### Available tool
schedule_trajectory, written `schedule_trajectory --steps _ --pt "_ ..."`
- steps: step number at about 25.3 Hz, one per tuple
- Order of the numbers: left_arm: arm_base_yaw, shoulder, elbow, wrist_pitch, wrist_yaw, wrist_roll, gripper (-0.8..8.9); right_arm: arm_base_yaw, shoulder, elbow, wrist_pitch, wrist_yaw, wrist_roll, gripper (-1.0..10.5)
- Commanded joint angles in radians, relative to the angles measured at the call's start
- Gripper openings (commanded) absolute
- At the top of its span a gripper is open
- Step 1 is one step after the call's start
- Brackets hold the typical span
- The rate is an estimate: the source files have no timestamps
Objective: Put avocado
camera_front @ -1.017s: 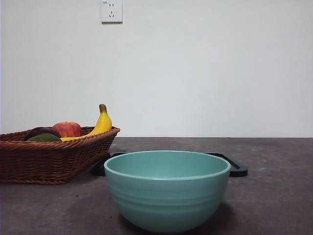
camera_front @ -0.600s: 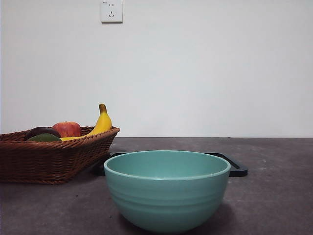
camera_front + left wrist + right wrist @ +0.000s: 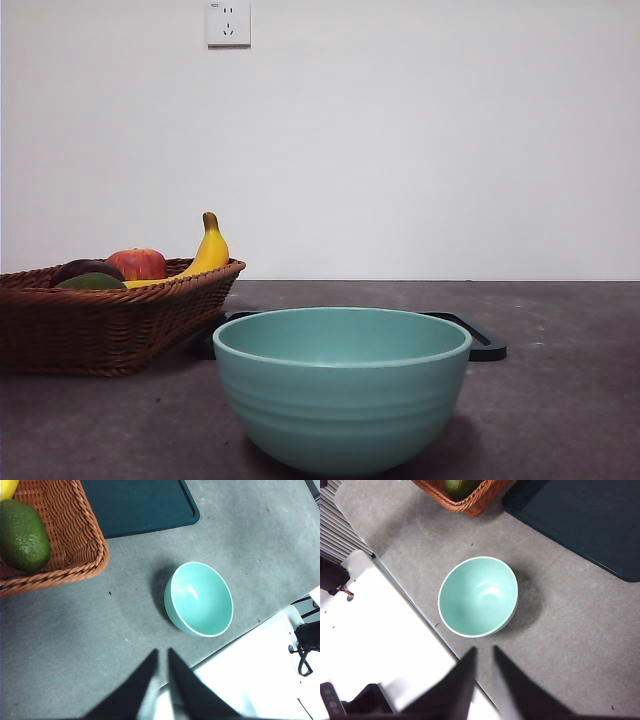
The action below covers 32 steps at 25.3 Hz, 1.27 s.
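Note:
The olive-green avocado [image 3: 92, 283] lies in the brown wicker basket [image 3: 100, 325] at the left of the table. It also shows in the left wrist view [image 3: 22, 535] and, cut off by the frame edge, in the right wrist view [image 3: 461, 487]. A teal bowl [image 3: 342, 400] stands empty at the front centre. My left gripper [image 3: 162, 651] hangs high above the table's front edge, shut and empty. My right gripper [image 3: 484, 649] hangs high there too, shut and empty. Neither arm shows in the front view.
The basket also holds a red apple [image 3: 138, 263], a dark purple fruit [image 3: 85, 268] and a banana [image 3: 210, 250]. A dark flat tray [image 3: 485, 345] lies behind the bowl. A white surface [image 3: 380, 630] borders the table's front edge.

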State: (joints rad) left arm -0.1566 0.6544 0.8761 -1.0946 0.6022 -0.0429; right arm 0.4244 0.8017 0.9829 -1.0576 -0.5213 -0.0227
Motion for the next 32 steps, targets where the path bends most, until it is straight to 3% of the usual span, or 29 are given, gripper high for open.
schedule_trajectory --steps 1,3,6,18,32 --pt "-0.003 0.005 0.02 0.012 0.004 0.003 2.94 0.005 0.008 0.018 0.01 -0.001 0.004 2.9" --pt "-0.003 0.005 0.02 0.017 0.003 -0.004 3.97 0.005 0.008 0.018 0.01 -0.001 0.013 3.9" --pt "-0.003 0.007 0.02 0.019 -0.01 -0.007 4.8 0.005 0.008 0.018 0.011 -0.001 0.013 4.1" --pt "-0.018 0.168 0.021 0.2 -0.123 -0.052 4.67 0.005 0.008 0.018 0.01 -0.001 0.02 4.1" --pt "-0.102 0.558 0.141 0.332 -0.45 -0.047 4.67 0.005 0.008 0.018 0.01 -0.001 0.023 4.1"
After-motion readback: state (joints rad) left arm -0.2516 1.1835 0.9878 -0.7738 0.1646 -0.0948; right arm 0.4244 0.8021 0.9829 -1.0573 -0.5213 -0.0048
